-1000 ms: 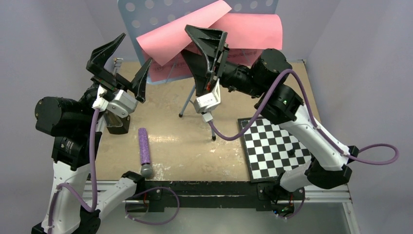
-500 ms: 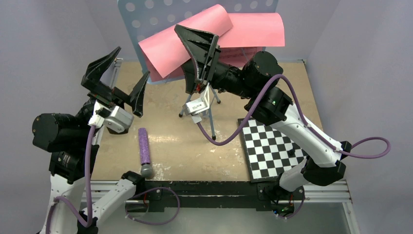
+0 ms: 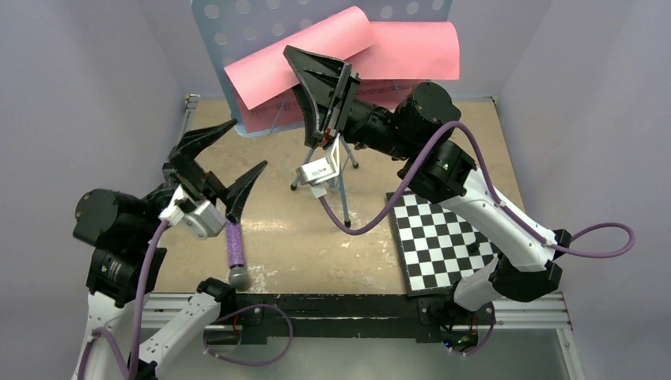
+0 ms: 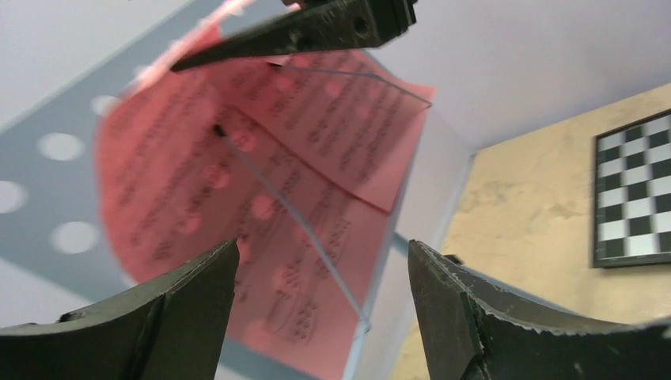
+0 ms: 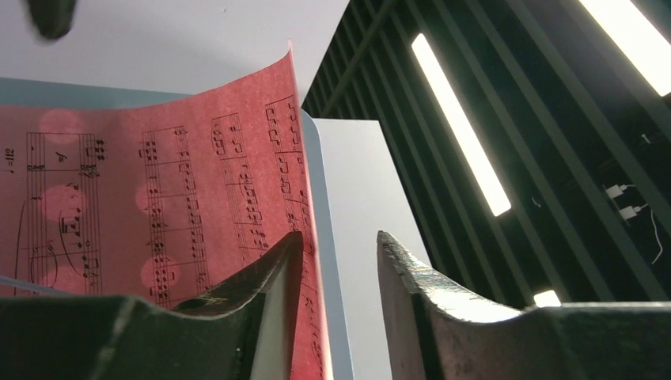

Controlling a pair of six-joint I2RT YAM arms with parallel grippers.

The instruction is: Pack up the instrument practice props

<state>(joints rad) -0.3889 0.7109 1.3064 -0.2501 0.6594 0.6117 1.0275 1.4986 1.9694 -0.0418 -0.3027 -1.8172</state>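
The right gripper [image 5: 339,237], jaws narrow but apart, meets the edge of a pink sheet-music page [image 3: 261,75] on the music stand [image 3: 212,47]; the left gripper [image 3: 249,142] gapes wide, holding nothing, above the tan table [image 3: 277,229].

Your pink paper sheet-music pages [image 3: 396,47] carry black printed staves and notes. The tall light-blue metal music stand [image 3: 229,20] is dotted with round holes. You also have a flat black-and-white checkered board [image 3: 451,237], a glittery purple stick microphone [image 3: 233,237] with a grey head, and a mottled tan worktop [image 3: 293,229]. The left pincer [image 3: 245,144] and right pincer [image 3: 291,67] are black; purple cables [image 3: 356,222] trail the 2 white arms.
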